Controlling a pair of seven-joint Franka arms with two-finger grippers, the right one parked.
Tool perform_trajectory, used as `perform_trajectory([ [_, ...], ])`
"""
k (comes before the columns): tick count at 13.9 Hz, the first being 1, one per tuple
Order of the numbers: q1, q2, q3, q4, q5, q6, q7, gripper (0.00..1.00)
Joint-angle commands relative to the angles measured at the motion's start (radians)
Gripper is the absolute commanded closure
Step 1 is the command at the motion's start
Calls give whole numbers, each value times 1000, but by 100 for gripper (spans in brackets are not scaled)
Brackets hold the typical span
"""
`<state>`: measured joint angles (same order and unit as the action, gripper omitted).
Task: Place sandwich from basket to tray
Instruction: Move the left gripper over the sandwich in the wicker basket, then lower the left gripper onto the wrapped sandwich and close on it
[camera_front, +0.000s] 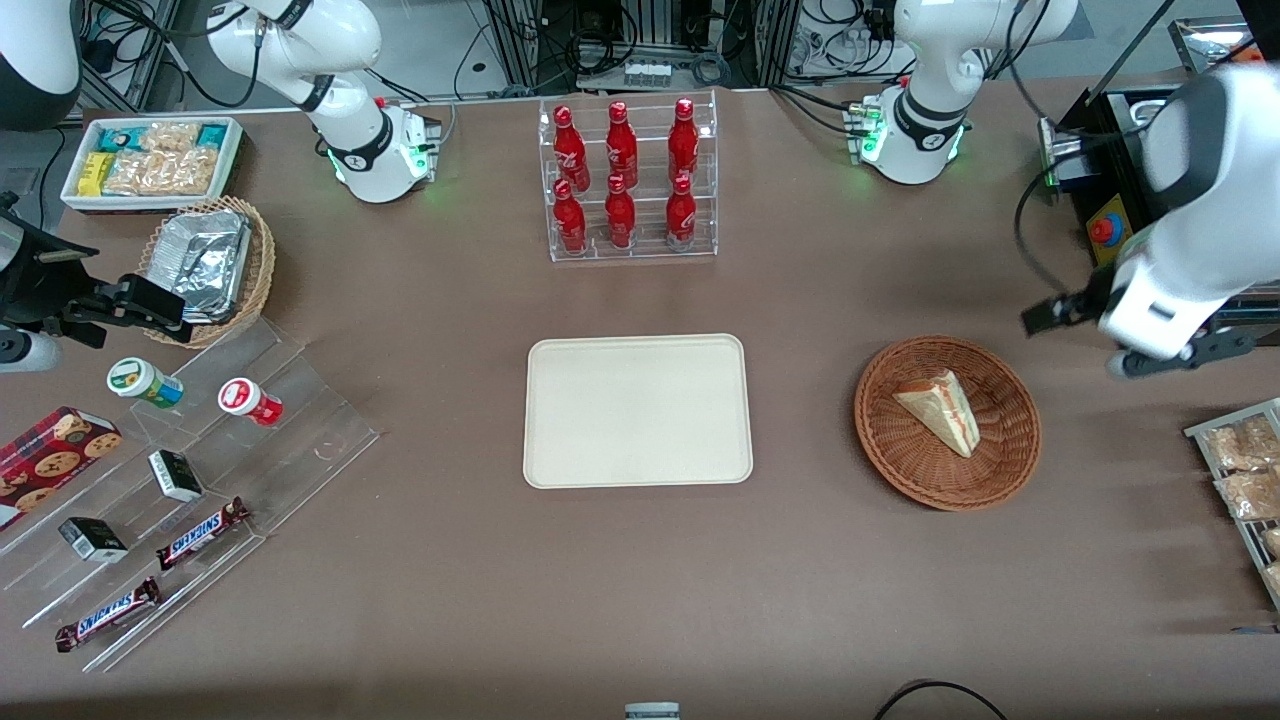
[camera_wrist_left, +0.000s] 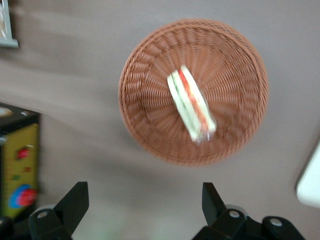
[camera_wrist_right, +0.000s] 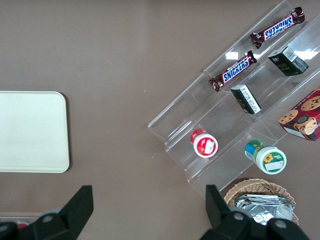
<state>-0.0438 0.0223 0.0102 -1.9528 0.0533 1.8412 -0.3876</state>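
Sitting in the basket (camera_front: 947, 423) is the sandwich (camera_front: 938, 410), lying on its side with the red and green filling edge showing in the wrist view (camera_wrist_left: 191, 109). The gripper (camera_wrist_left: 145, 202) hangs above the table near the basket, at roughly 2 o'clock from it in the front view, fingers (camera_wrist_left: 75, 202) spread wide and holding nothing. The tray (camera_front: 638, 411) lies flat at about 9 o'clock from the basket, well apart. Red bottles (camera_front: 622, 175) stand in a clear rack at 12 o'clock from the tray.
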Motion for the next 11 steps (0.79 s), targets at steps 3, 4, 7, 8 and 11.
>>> perform_trajectory([
  [3,-17,-24,2,-265,5,358,-409,0],
  [4,-19,-3,-1,-271,5,377,-450,0],
  [7,-71,67,-9,-285,5,472,-565,0],
  [8,-85,79,-9,-297,5,499,-568,0],
  [11,-88,103,-9,-316,7,550,-571,0],
])
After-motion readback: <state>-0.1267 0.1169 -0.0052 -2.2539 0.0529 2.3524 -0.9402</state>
